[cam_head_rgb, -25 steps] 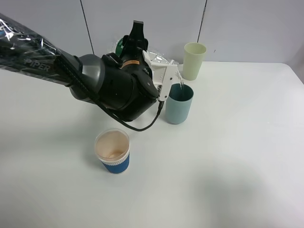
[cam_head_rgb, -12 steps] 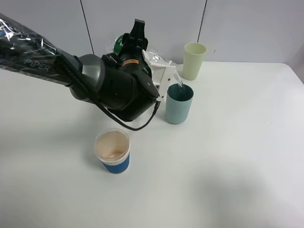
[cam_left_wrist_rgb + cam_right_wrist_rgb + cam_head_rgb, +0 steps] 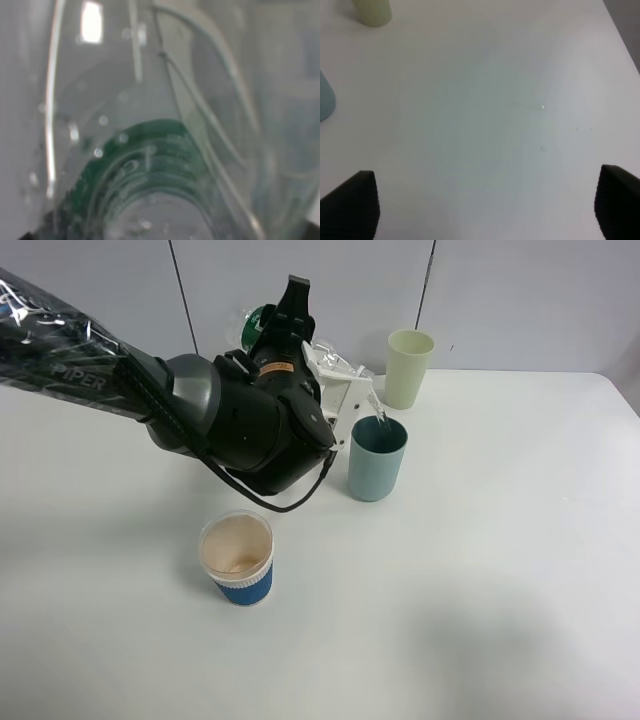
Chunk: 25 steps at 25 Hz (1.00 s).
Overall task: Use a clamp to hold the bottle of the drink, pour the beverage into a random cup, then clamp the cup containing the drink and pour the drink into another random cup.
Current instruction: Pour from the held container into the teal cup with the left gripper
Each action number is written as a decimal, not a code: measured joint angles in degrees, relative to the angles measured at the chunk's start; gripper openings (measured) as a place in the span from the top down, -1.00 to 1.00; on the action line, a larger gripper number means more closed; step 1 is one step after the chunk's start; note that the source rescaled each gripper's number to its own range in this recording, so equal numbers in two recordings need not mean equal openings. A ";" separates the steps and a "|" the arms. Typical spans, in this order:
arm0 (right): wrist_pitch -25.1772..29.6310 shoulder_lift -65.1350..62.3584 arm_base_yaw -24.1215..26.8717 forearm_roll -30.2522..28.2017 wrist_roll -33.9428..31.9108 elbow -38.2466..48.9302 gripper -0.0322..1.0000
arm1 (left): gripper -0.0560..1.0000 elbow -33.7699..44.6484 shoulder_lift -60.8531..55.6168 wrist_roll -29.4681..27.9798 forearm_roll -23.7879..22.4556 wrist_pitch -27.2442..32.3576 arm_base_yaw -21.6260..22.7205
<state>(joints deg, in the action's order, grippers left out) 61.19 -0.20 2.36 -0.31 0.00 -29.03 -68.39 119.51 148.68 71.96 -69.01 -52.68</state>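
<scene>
- The left gripper (image 3: 338,395) is clamped tight on the bottle (image 3: 322,355), which is tipped with its mouth just above the rim of the teal cup (image 3: 377,465).
- The first pour looks to be under way: a thin line that seems to be water runs from the mouth into that cup.
- Judging by the layout, what is left is to finish pouring, put the bottle down, grip the teal cup and empty it into the blue paper cup (image 3: 238,562), which looks empty.
- The right gripper (image 3: 485,210) hangs over the bare table (image 3: 485,100), fingers wide apart and nothing between them.
- The arm's dark bulk hides much of the bottle, and the water level in the teal cup cannot be read.
- The left wrist view shows only blurred clear plastic and green label.
</scene>
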 joint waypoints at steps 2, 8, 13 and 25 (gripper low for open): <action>0.00 0.00 0.00 0.31 0.00 0.00 -0.18 | 0.77 0.00 0.00 0.01 -0.72 0.00 0.00; 0.00 0.00 0.00 0.00 0.00 0.00 -0.18 | 0.77 0.00 0.00 0.24 -2.38 0.00 0.00; 0.00 0.00 0.00 0.31 0.00 0.00 -0.18 | 0.77 0.00 0.00 0.24 -3.23 0.00 0.00; 0.00 0.00 0.00 0.00 0.00 0.00 -0.18 | 0.77 0.00 0.00 0.24 -7.13 0.00 0.00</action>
<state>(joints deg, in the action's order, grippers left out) 61.19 -0.20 2.36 -0.31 0.00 -29.03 -68.39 119.51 148.92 64.83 -69.01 -52.68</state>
